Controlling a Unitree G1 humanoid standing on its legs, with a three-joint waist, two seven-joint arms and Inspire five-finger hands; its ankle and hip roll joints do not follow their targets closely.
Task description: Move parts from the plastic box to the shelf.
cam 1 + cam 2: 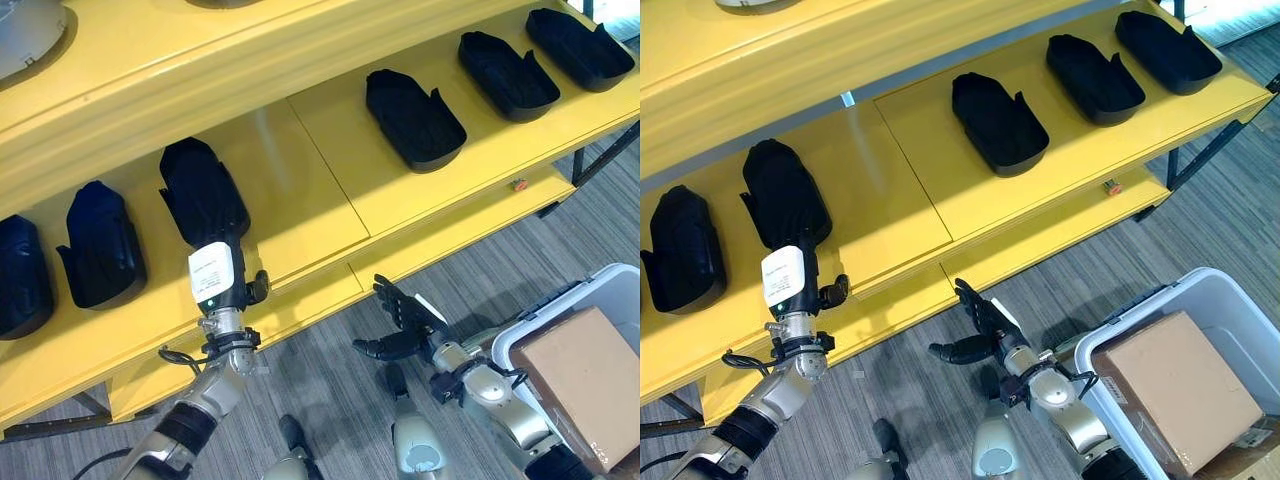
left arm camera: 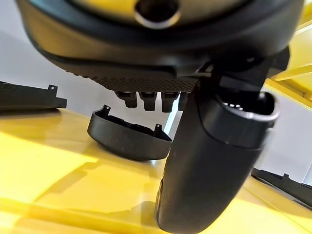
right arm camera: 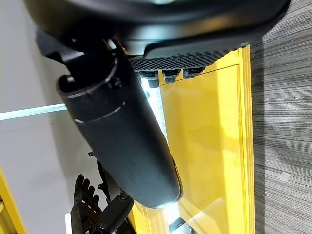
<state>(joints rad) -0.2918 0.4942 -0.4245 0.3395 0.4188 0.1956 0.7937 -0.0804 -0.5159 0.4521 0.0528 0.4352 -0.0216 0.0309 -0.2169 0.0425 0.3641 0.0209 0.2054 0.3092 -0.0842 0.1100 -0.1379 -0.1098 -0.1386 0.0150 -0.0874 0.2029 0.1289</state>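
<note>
Several black moulded parts lie in a row on the yellow shelf [image 1: 300,200]. My left hand [image 1: 214,282], which has a white cover on its back, reaches up to the near end of one part [image 1: 200,190]. Its fingers are straight and it is open. In the left wrist view this part [image 2: 127,139] lies on the yellow board just past the fingertips [image 2: 146,100], and nothing is in the hand. My right hand [image 1: 402,322] hangs open with its fingers spread over the floor, below the shelf's front edge. The white plastic box [image 1: 606,285] stands at the lower right.
A brown cardboard box [image 1: 580,385] sits inside the plastic box. Other parts lie to the left [image 1: 100,245] and to the right [image 1: 412,118] on the shelf. A grey object [image 1: 25,35] rests on the upper shelf board. A small red piece [image 1: 518,185] sits on the shelf's front rail.
</note>
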